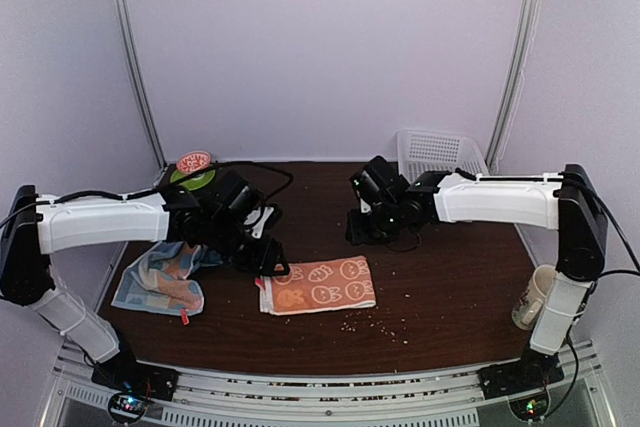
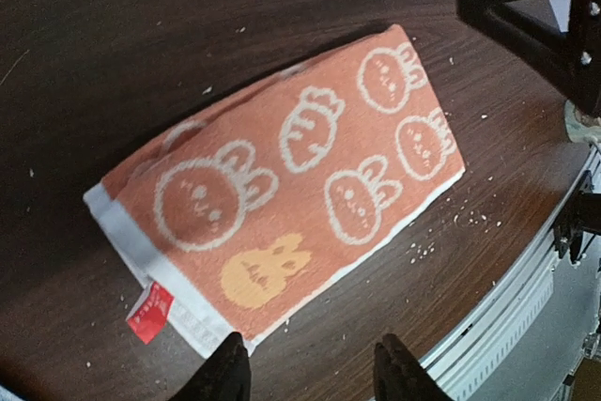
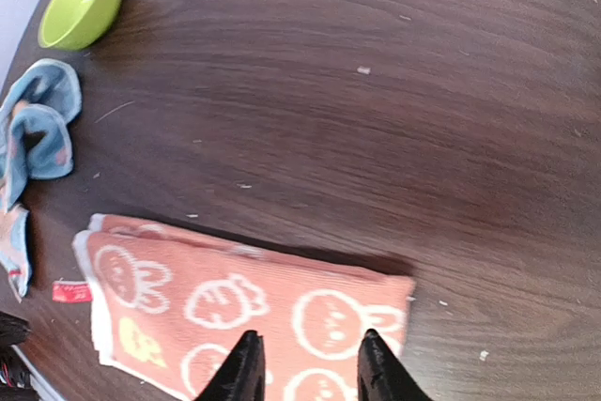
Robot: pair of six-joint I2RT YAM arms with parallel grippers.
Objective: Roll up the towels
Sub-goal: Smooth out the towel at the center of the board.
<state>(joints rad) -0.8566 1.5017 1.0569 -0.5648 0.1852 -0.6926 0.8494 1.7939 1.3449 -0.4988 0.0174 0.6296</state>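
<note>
Two towels lie on the table [image 1: 450, 287]. The orange towel [image 1: 318, 285] is folded flat near the front edge, and the blue towel [image 1: 160, 282] lies crumpled, apart on its left. The left end effector [image 2: 310, 354] and right end effector [image 3: 305, 349] hover above the orange towel, both part-open and empty. Crumb-dotted tabletop shows behind and to the right.
</note>
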